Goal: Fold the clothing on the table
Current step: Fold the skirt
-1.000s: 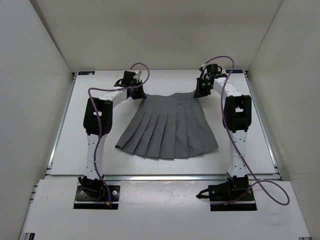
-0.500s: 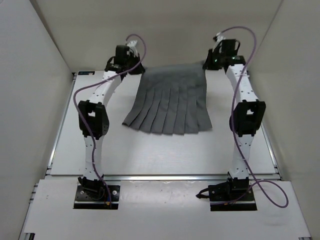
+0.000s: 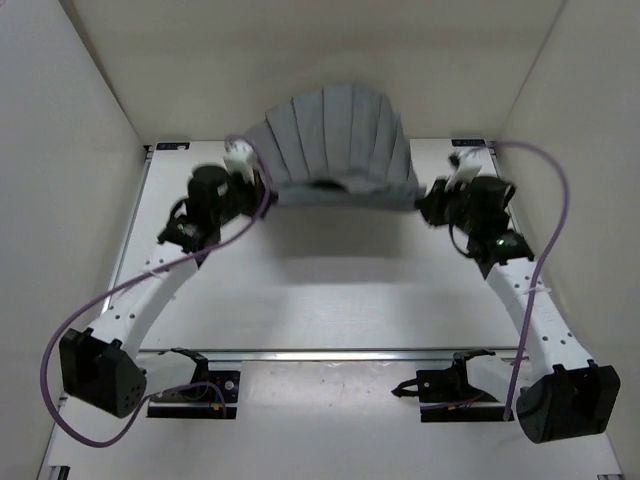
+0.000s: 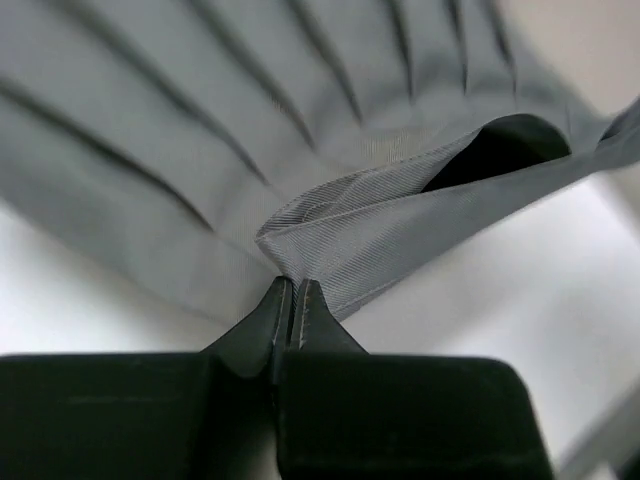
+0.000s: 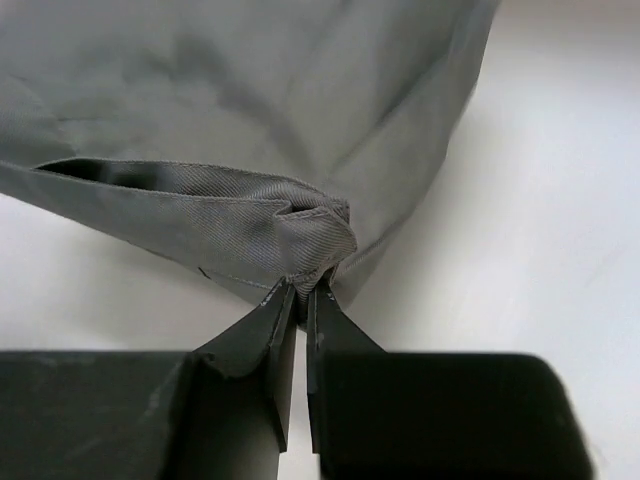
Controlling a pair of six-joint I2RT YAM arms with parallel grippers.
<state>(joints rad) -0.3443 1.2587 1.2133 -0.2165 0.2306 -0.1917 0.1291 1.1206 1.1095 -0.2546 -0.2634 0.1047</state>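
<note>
Here, the left fingers (image 4: 292,298) are pressed tight together on a pinch of the ribbed waistband (image 4: 380,235) at one end of the medium-grey pleated skirt of soft fabric (image 3: 335,125). The right fingers (image 5: 301,295) are likewise closed, with barely a slit between them, on a bunched fold at the waistband's other end. From above, the two pinches sit about level, one on either side of centre, so the waistband spans left to right between them as a slightly sagging line, its mouth gaping in the middle. From that line the skirt lies beyond the fingers, away from the robot: the pleats fan out toward the far wall (image 3: 320,60), with the hem furthest off. The garment looks lifted clear of the flat white surface (image 3: 330,300), though from overhead I cannot tell whether the hem hangs free or brushes the wall. Its waist-to-hem axis therefore runs straight away from the robot, and neither arm is nearer, since each has its own corner. In my judgement the coming move turns on both arms travelling together, so the waistband is kept square as the hem is laid down; an uneven pull would skew the pleats.
</note>
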